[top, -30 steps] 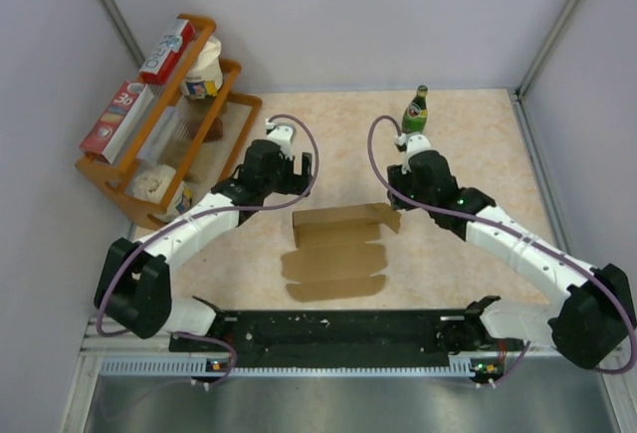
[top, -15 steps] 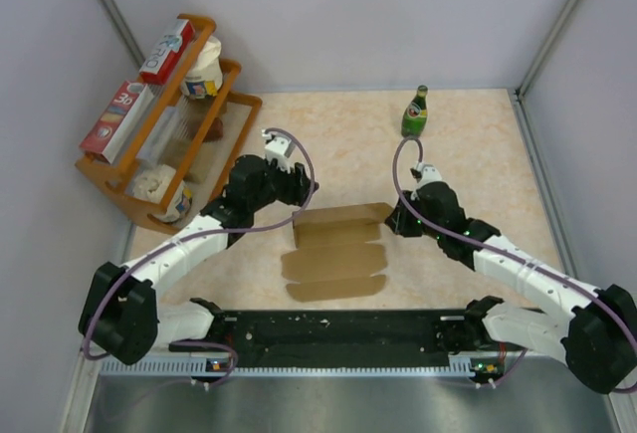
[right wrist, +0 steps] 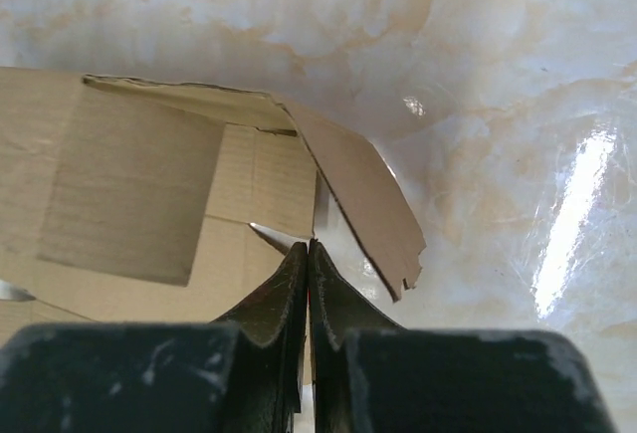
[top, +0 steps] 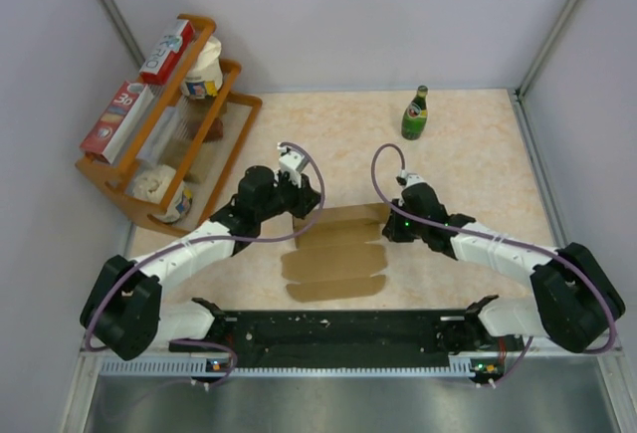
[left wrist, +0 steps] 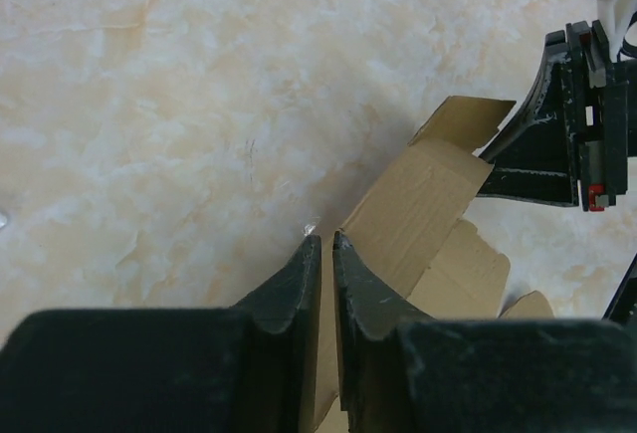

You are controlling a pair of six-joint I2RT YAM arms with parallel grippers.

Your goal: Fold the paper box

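Table (top: 478,154), pale marbled top, carrying all that follows; left arm (top: 189,244) and right arm (top: 498,249), both reaching in from the near edge to meet at the box's far corners, in our judgement so as to lift its far panel evenly.

Wooden rack (top: 105,176), far left corner, stocked with red-and-white cartons (top: 164,50) and tubs; well apart from the work.

Paper box (top: 333,259), plain brown die-cut card, mid-table toward the near edge; near panels lying flat, far panel and its end flaps raised off the surface; folding barely begun, we judge.

Green bottle (top: 415,114), upright near the far edge, right of centre; clear of both arms.

Left gripper (left wrist: 324,239), at the box's far left corner; jaws drawn nearly together, card showing in the slit but well below the tips, so we read the jaws as empty.

Right gripper (right wrist: 307,246), at the far right flap; clenched tip to tip; whether card lies between we cannot tell.
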